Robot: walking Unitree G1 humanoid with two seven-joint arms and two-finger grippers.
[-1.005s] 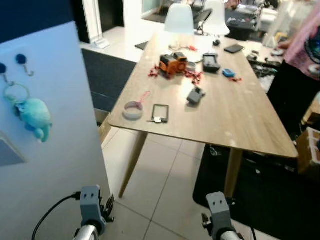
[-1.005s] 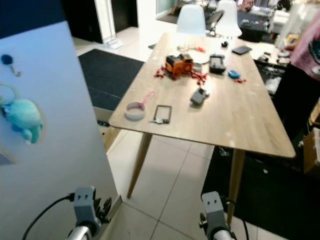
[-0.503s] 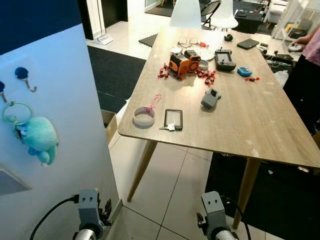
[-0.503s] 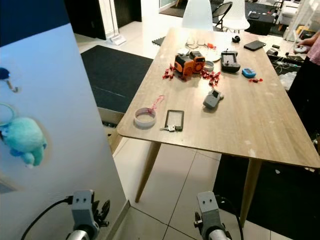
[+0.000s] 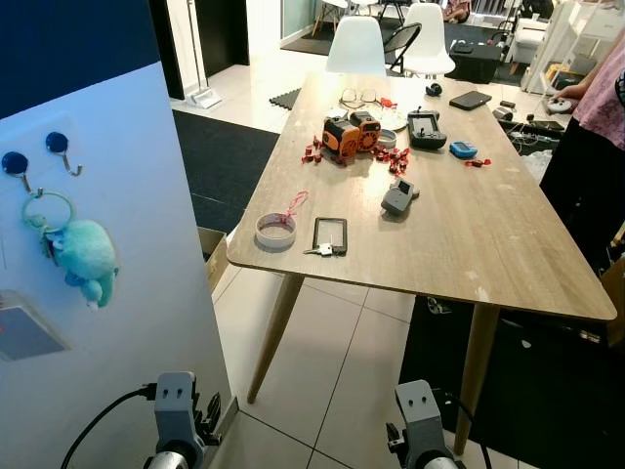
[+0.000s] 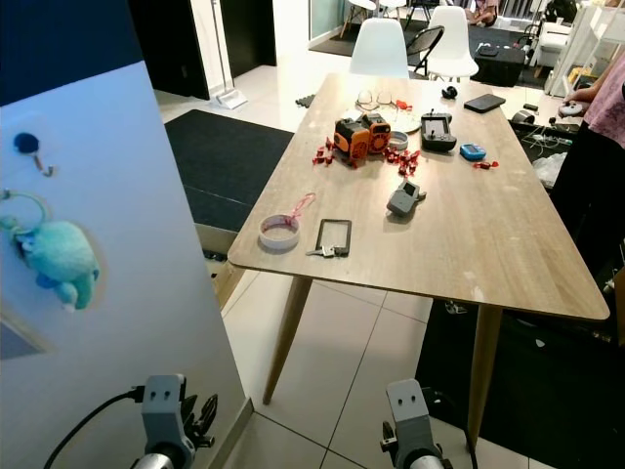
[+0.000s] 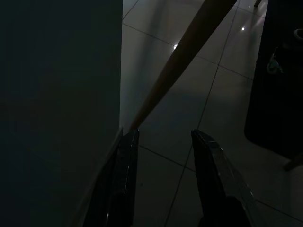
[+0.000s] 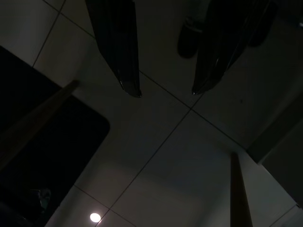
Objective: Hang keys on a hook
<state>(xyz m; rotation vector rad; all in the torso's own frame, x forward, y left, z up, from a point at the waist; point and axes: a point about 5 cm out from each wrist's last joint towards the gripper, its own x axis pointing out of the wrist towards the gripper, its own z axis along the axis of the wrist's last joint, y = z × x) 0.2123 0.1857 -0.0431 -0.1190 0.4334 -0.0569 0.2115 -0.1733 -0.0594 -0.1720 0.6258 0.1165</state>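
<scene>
- The small silver keys on a black rectangular fob (image 5: 328,237) lie near the front edge of the long light wooden table (image 5: 508,244), just beside a grey roll of tape (image 5: 274,230).
- Two blue-capped wall hooks (image 5: 59,147) sit on the pale blue panel (image 5: 146,254); a teal plush keyring (image 5: 83,256) hangs below them.
- The left claw (image 7: 163,137) hangs low over the tiled floor (image 5: 332,352), its fingers apart and holding nothing.
- The right claw (image 8: 163,90) does likewise, spread and empty.

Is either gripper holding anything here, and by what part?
Nothing is held. The left gripper and right gripper both hang open over the floor; the keys lie on the table.
</scene>
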